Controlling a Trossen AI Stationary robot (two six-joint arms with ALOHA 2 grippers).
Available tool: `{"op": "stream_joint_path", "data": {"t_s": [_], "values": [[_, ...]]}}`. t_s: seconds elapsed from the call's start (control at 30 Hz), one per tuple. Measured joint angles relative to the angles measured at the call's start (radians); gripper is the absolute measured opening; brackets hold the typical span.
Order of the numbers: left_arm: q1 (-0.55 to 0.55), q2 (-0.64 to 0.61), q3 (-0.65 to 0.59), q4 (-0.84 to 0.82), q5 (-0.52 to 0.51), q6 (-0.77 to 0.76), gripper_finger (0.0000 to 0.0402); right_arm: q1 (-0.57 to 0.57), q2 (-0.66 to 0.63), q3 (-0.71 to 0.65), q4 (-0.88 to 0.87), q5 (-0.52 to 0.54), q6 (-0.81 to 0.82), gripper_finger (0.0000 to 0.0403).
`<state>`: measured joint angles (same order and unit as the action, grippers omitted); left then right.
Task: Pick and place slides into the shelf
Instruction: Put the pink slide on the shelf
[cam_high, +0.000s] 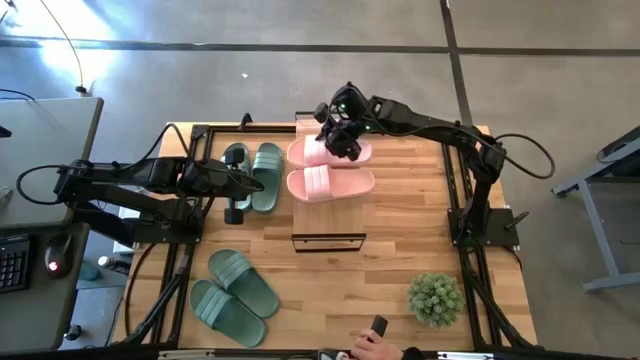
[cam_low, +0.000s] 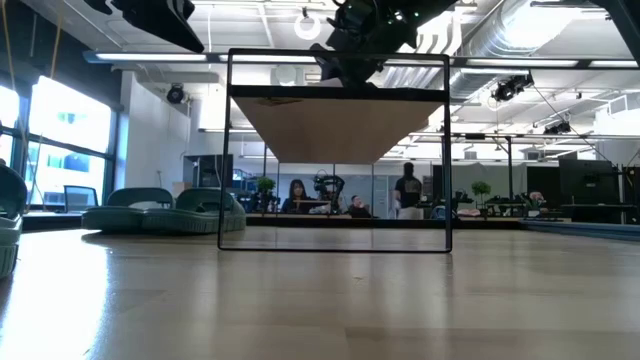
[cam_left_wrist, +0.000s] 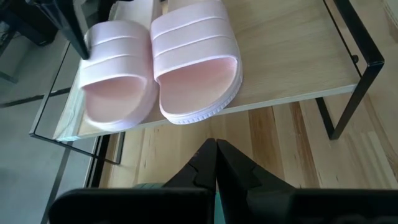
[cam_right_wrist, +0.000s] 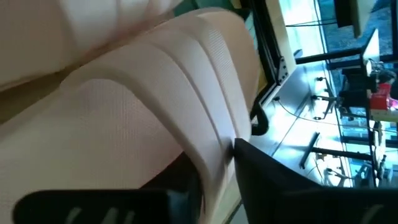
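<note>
In the high view the right gripper (cam_high: 343, 135) sits at upper centre over the farther pink slide (cam_high: 312, 152) on the shelf (cam_high: 300, 128); its own wrist view shows dark fingers (cam_right_wrist: 267, 171) on either side of that strap, but I cannot tell whether they grip it. The second pink slide (cam_high: 331, 183) lies just below it. The left gripper (cam_high: 236, 190), fingers pressed together and empty, hangs left of centre above a green pair (cam_high: 254, 171). Two more green slides (cam_high: 234, 296) lie lower left. A potted plant (cam_high: 435, 298) stands lower right, and a person's hand (cam_high: 373, 346) shows at the bottom edge
</note>
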<state>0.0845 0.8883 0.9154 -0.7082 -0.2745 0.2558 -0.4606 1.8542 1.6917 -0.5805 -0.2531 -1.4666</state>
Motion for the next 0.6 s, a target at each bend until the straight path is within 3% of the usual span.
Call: {"op": "stream_joint_path", "data": {"t_s": [0.2, 0.6], "values": [[0.0, 0.0, 0.0, 0.0, 0.0, 0.0, 0.0001, -0.001, 0.0, 0.0, 0.014, -0.023, 0.002, 0.0112], [0.0, 0.0, 0.0, 0.0, 0.0, 0.0, 0.0001, -0.001, 0.0, 0.0, -0.055, -0.016, 0.001, 0.0114]]}}
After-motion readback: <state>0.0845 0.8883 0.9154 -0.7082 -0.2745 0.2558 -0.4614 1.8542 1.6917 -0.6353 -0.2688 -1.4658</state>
